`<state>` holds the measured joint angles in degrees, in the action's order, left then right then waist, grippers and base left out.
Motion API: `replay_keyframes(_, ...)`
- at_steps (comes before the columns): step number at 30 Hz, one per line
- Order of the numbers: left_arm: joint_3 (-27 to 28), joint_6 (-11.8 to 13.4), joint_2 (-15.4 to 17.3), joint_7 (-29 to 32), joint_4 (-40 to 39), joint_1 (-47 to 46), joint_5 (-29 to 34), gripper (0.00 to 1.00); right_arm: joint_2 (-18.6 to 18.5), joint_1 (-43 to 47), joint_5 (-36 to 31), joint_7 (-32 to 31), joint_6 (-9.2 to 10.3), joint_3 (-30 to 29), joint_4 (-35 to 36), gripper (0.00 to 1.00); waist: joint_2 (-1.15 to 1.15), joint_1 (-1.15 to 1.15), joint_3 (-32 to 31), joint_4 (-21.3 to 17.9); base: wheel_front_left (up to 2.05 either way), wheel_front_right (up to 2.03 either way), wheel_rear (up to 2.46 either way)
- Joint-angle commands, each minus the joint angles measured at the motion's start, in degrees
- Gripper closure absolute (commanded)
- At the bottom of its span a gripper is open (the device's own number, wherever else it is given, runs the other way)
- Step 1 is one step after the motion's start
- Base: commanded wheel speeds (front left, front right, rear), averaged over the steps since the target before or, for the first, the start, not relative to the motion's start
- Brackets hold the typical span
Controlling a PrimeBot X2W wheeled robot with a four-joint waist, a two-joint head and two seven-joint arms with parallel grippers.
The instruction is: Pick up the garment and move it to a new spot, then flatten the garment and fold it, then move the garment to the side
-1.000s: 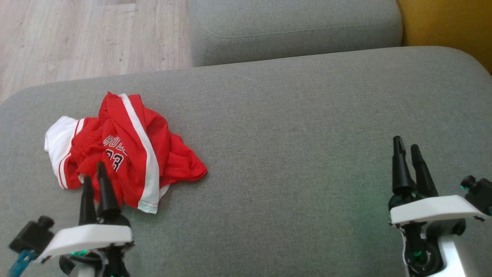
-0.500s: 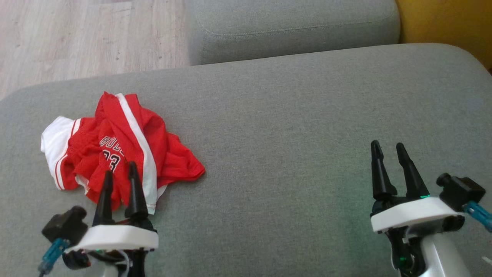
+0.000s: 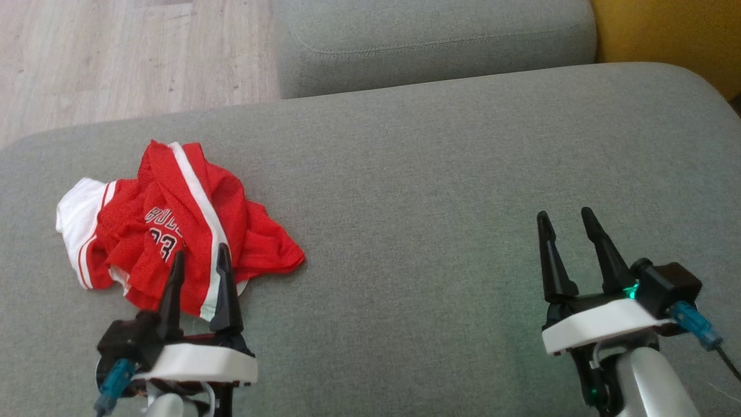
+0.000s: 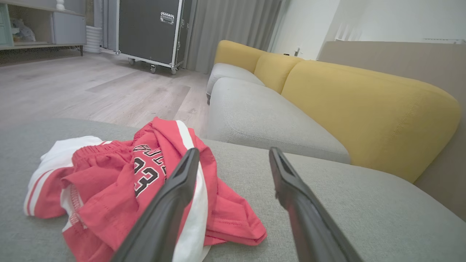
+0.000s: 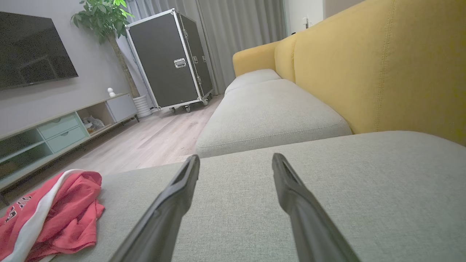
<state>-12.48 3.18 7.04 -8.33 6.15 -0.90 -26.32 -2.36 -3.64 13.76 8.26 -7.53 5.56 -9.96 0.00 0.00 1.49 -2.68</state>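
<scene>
Where the garment (image 3: 173, 231) lies crumpled on the left part of the grey seat (image 3: 434, 202), its shape is hard to read: red cloth is bunched in folds, a white stripe (image 3: 195, 191) is run across it, and a white part is seen at its far left end. Dark lettering (image 3: 159, 217) is partly swallowed by folds, so that only some letters and a number are made out. The garment's near edge is covered in the head view by the fingers (image 3: 226, 284) of the left gripper (image 3: 200, 250), whose jaws are spread wide and empty; whether the tips touch the cloth cannot be told. In the left wrist view one finger is seen in front of the stripe, the other over bare seat. The right gripper (image 3: 564, 212) is likewise spread and empty, over bare seat well apart from the garment. Both arms are cut off by the bottom edge. In the right wrist view the garment is cropped at the lower left corner. Beyond the seat, a floor (image 3: 116, 58) and a second cushion (image 3: 434, 46) are cropped by the top edge.
</scene>
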Motion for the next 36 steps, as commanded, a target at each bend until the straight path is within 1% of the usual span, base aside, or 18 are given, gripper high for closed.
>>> replay_keyframes(1,0.5,0.9,1.3,-1.0,-2.6,-2.8,2.5,0.00,-0.4,-3.0,-2.8,1.0,0.03,1.6,2.4,0.00,0.00,0.00,0.0,0.0,0.00,0.00,0.00)
replay_keyframes(4,0.0,1.4,1.6,-1.3,-2.8,-2.8,3.9,0.00,-0.4,-3.0,-4.5,1.4,0.03,1.9,2.6,0.00,0.00,0.00,0.0,0.0,0.00,0.00,0.00)
replay_keyframes(13,-2.9,4.4,3.7,-2.8,-3.1,-3.3,11.3,0.00,-0.5,-3.4,-12.6,2.9,0.03,2.8,3.9,0.00,0.00,0.00,0.2,-0.1,0.00,0.00,0.00)
replay_keyframes(19,-5.8,7.3,5.5,-3.8,-2.5,-3.9,17.3,0.00,-0.5,-3.0,-17.4,3.9,0.04,3.4,4.5,0.00,0.00,0.00,0.3,-0.1,0.00,0.00,0.00)
replay_keyframes(21,-6.5,8.2,5.6,-4.2,-2.5,-4.0,18.0,0.00,-0.5,-3.1,-18.9,4.2,0.04,3.7,4.8,0.00,0.00,0.00,0.4,-0.1,0.00,0.00,0.00)
replay_keyframes(24,-6.6,8.6,5.2,-4.7,-3.1,-3.8,17.6,0.00,-0.5,-2.8,-19.4,4.8,0.04,3.7,5.0,0.00,0.00,0.00,0.4,-0.2,0.00,0.00,0.00)
replay_keyframes(26,-5.8,8.5,4.5,-5.0,-3.8,-3.5,16.7,0.00,-0.5,-2.4,-17.9,5.1,0.04,3.1,4.8,0.00,0.00,0.00,0.4,-0.2,0.00,0.00,0.00)
replay_keyframes(29,-3.9,7.4,3.2,-5.5,-4.7,-2.7,15.4,0.00,-0.5,-1.8,-14.6,5.6,0.04,2.1,3.9,0.00,0.00,0.00,0.4,-0.3,0.00,0.00,0.00)
replay_keyframes(32,-1.5,5.5,1.3,-6.0,-4.8,-1.6,14.6,0.00,-0.5,-1.3,-12.6,6.1,0.04,2.0,3.7,0.00,0.00,0.00,0.4,-0.4,0.00,0.00,0.00)
replay_keyframes(36,1.4,2.6,-0.6,-6.7,-3.9,-0.3,15.3,0.00,-0.5,-0.4,-8.5,6.7,0.04,2.0,4.1,0.00,0.00,0.00,0.5,-0.7,0.00,0.00,0.00)
